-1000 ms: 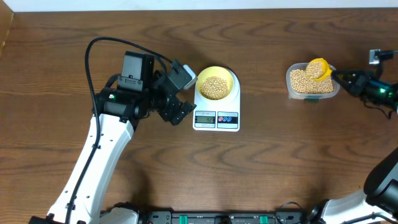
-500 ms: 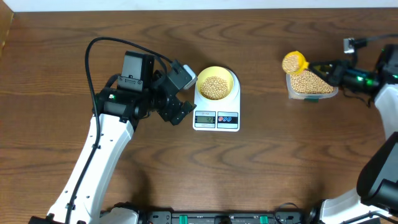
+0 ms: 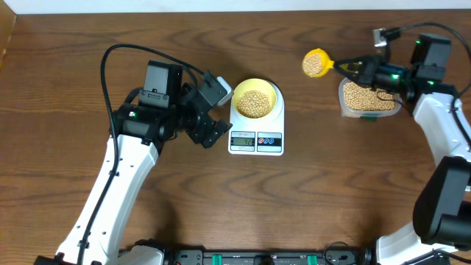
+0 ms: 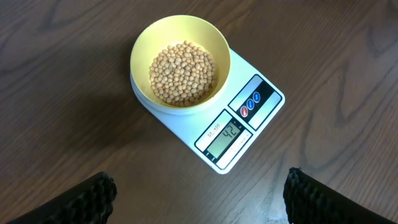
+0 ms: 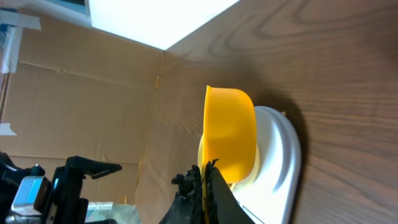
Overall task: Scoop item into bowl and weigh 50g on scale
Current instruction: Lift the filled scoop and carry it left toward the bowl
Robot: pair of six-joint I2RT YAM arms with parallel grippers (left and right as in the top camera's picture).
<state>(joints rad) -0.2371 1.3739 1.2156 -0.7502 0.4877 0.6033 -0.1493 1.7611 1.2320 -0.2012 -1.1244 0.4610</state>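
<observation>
Table point(image 3: 309, 199): dark wood grain; carries the scale and the tub.
Left claw point(image 4: 200, 186): fingers spread wide and holding nothing; it hangs just left of the scale and looks down on the bowl.
Right claw point(image 3: 364, 71): clamped on the scoop's handle, over the tub's upper left edge, reaching left.
Scale point(image 3: 256, 140): white, flat on the table at centre; its display point(image 4: 225, 134) appears to read 42.
Tub point(image 3: 341, 92): clear plastic, well to the right of the scale, partly filled with beans.
Bowl point(image 4: 143, 43): pale yellow, seated on the scale's platform behind the display.
Scoop point(image 3: 315, 63): bright yellow, heaped with beans, held in the air between the tub and the bowl, nearer the tub.
Beans point(image 4: 183, 73): tan, a pile in the bowl; more sit in the scoop and the tub.
</observation>
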